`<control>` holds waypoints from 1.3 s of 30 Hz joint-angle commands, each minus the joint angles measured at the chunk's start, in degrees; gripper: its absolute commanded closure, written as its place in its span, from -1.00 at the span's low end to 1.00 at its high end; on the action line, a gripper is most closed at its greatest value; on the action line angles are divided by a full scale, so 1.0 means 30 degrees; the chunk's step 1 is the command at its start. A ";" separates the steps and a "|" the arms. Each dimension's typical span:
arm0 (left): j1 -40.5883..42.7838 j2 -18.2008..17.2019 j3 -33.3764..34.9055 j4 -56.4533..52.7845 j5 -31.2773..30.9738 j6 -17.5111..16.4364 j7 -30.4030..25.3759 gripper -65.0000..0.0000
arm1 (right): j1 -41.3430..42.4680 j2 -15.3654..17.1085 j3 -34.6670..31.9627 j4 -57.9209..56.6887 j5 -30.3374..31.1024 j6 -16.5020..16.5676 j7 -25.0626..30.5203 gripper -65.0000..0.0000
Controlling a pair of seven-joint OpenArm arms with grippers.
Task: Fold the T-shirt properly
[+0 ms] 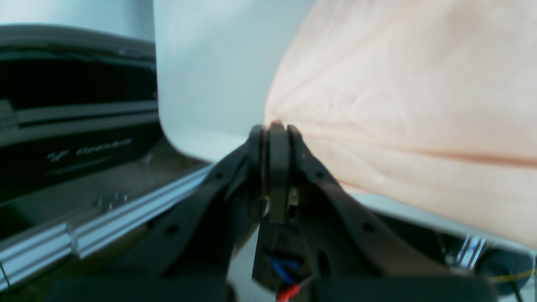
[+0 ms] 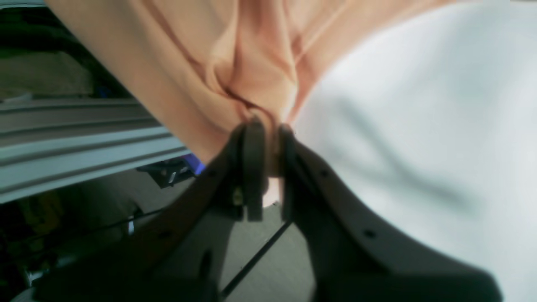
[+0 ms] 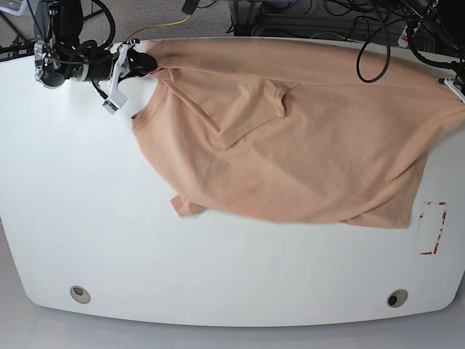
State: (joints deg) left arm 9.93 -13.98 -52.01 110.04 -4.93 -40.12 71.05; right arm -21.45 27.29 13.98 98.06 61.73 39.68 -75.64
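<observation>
**Peach T-shirt stretched along the table's far edge, both grippers pinching cloth**

I see the T-shirt [image 3: 305,153] spread over the far half of the white table [image 3: 218,276], reaching from the far left corner to the right edge. Peach, soft, wrinkly, plain on the side facing up. It's partly doubled over: one sleeve [image 3: 258,109] lies folded onto the body near the far edge, and a small flap [image 3: 185,206] sticks out from under the near hem on the left. The near hem runs slanted, lower toward the right. Creases fan toward both gripped corners.

My right gripper [image 2: 268,126] sits at the table's far left corner, jaws pressed together on a bunched fold of the shirt; in the wrist view cloth puckers right into the tips. My left gripper [image 1: 275,126] is at the far right edge, fingers squeezed tight, with shirt fabric pulled taut from the tip; in the base view it is almost out of frame.

Around: black cables [image 3: 378,43] loop behind the far edge, one drooping over the shirt's far right part. A red-and-white marker patch [image 3: 433,227] sits near the right edge, just beside the shirt's near right corner. Two round grommets [image 3: 80,294] lie at the near edge. An aluminium rail [image 1: 105,214] runs under the left gripper.
</observation>
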 commanded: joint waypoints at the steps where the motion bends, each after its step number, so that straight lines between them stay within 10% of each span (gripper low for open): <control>1: -0.0601 -0.0366 0.0706 0.0287 0.0017 0.0039 -0.0283 1.00 | 0.0250 0.0032 0.0161 0.0236 0.0272 0.0106 0.0201 0.87; 39: -0.7223 0.1509 0.4867 0.0375 -0.0042 0.0039 -0.0371 1.00 | 0.7341 -0.0847 0.3766 0.0265 -0.1868 0.0106 0.2252 1.00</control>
State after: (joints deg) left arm -10.79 -8.54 -37.06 110.06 -5.30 -40.07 70.83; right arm -0.01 23.53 24.77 97.86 55.31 39.88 -70.19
